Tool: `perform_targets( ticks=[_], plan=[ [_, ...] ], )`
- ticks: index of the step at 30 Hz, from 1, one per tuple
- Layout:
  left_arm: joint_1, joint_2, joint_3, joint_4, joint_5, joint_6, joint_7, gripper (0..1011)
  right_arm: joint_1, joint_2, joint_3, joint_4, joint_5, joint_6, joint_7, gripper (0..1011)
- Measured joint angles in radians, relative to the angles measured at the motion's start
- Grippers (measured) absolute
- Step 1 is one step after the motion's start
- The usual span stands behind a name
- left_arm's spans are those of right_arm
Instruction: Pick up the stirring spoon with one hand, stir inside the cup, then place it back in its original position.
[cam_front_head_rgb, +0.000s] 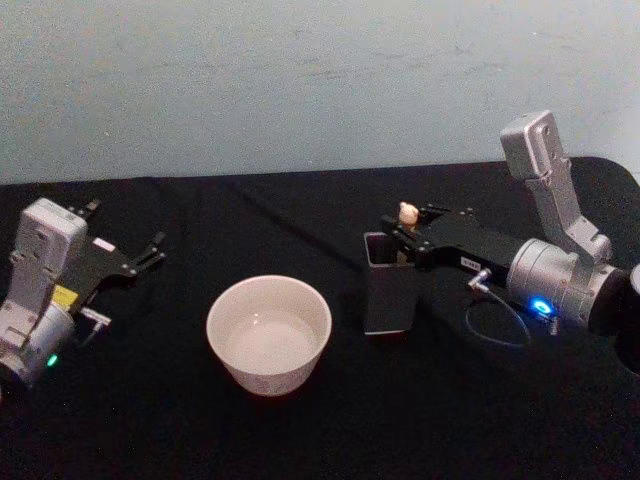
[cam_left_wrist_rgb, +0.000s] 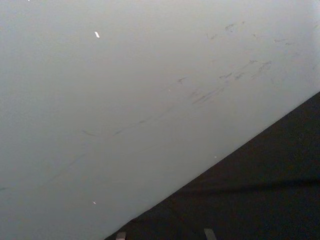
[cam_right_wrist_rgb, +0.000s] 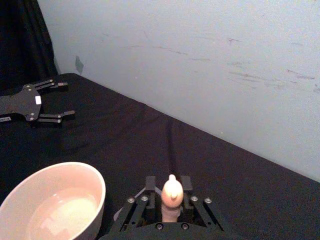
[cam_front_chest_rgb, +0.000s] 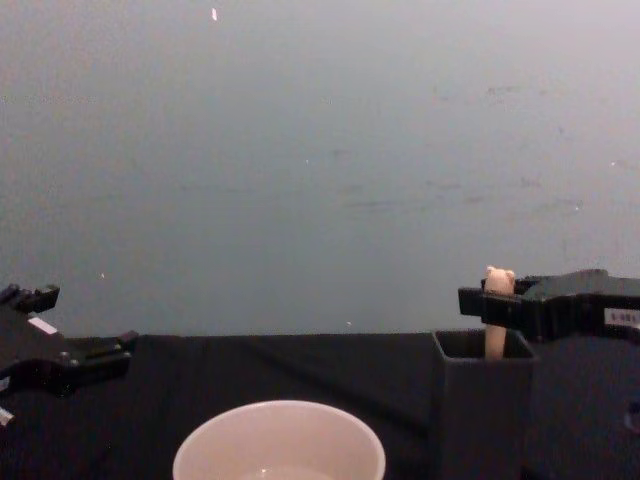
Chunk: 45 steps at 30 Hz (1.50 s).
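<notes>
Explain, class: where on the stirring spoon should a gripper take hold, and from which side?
Grip the pale handle just under the bear-head knob of the stirring spoon, coming in level from the robot's right. It stands upright in the dark holder, with nothing else exposed. The right gripper is opening there.

A black tablecloth (cam_front_head_rgb: 300, 430) covers the table before a scuffed pale wall (cam_front_head_rgb: 300, 80).

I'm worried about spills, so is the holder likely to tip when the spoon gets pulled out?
Possibly. The holder is tall and narrow, so a sideways tug could tip it. The right gripper is releasing the spoon near its top; lifting straight up seems safest.
</notes>
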Motion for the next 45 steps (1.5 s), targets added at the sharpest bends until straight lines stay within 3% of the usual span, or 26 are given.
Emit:
perform_targets(
  ticks=[8, 12, 13, 24, 30, 34, 40, 45],
  plan=[
    [0.000, 0.000, 0.000, 0.000, 0.000, 0.000, 0.000, 1001, 0.000, 0.000, 0.000, 0.000, 0.001, 0.000, 0.000, 551],
    [0.000, 0.000, 0.000, 0.000, 0.000, 0.000, 0.000, 1001, 0.000, 0.000, 0.000, 0.000, 0.001, 0.000, 0.000, 624],
    [0.000, 0.000, 0.000, 0.000, 0.000, 0.000, 0.000, 1001, 0.000, 0.000, 0.000, 0.000, 0.001, 0.000, 0.000, 708],
    [0.000, 0.000, 0.000, 0.000, 0.000, 0.000, 0.000, 1001, 0.000, 0.000, 0.000, 0.000, 0.001, 0.000, 0.000, 1000],
    [0.000, 0.000, 0.000, 0.000, 0.000, 0.000, 0.000, 1001, -0.002, -0.002, 0.003, -0.002, -0.003, -0.008, -0.007, 1002],
    [0.000, 0.000, 0.000, 0.000, 0.000, 0.000, 0.000, 1001, -0.018, -0.010, 0.021, -0.020, -0.021, -0.048, -0.031, 1002],
    [0.000, 0.000, 0.000, 0.000, 0.000, 0.000, 0.000, 1001, -0.055, -0.048, 0.083, -0.061, -0.049, -0.141, -0.114, 1002],
    [0.000, 0.000, 0.000, 0.000, 0.000, 0.000, 0.000, 1001, -0.080, -0.099, 0.146, -0.082, -0.079, -0.202, -0.218, 1002]
  ],
)
